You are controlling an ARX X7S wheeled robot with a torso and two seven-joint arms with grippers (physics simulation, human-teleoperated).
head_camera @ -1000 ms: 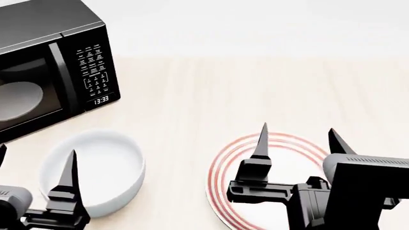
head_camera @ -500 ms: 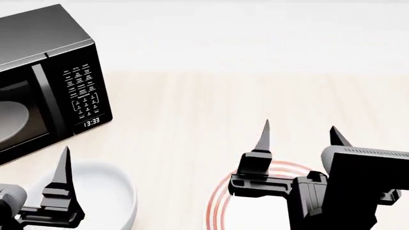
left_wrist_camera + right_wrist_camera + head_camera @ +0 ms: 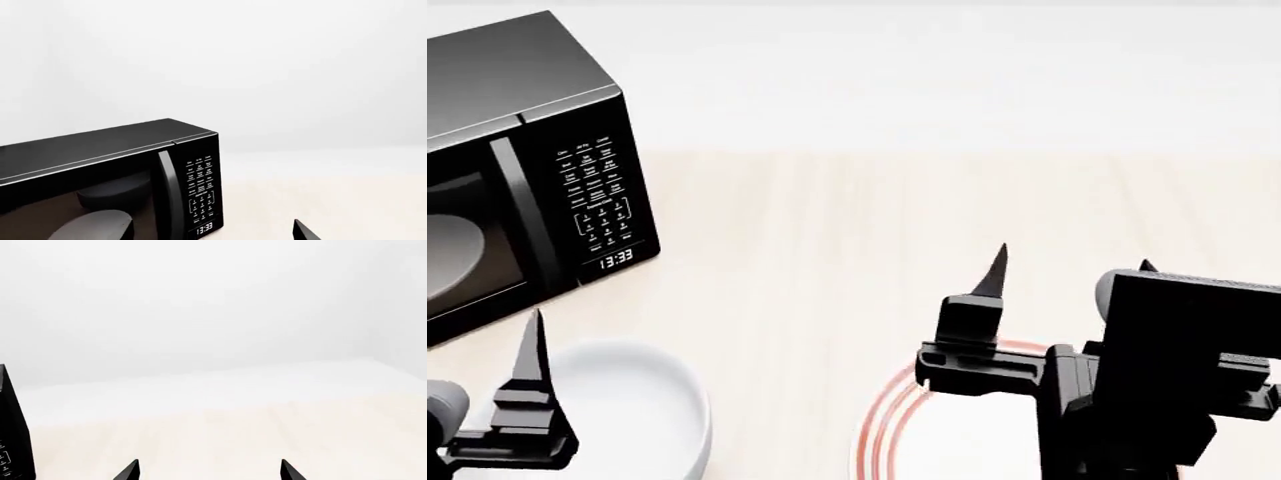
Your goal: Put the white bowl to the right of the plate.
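Observation:
The white bowl (image 3: 627, 400) stands at the head view's lower left, cut by the frame's bottom edge. The plate (image 3: 888, 428) with red rings lies to its right, mostly hidden behind my right arm. My left gripper (image 3: 478, 340) is open and empty above the bowl's left rim; one finger (image 3: 529, 365) shows. In the left wrist view the left gripper (image 3: 213, 235) faces the microwave. My right gripper (image 3: 1070, 272) is open and empty above the plate's far part. In the right wrist view the right gripper (image 3: 209, 472) shows only its tips over bare table.
A black microwave (image 3: 521, 150) stands at the back left, close behind the bowl; it also shows in the left wrist view (image 3: 100, 165) and at the edge of the right wrist view (image 3: 10, 440). A pale disc (image 3: 93, 227) sits behind its door. The light wooden table (image 3: 827, 220) stretches right of the plate.
The head view has tilted up, so bowl and plate sit lower in frame. The left gripper has shifted slightly left; the right gripper has shifted slightly right. Both stay open.

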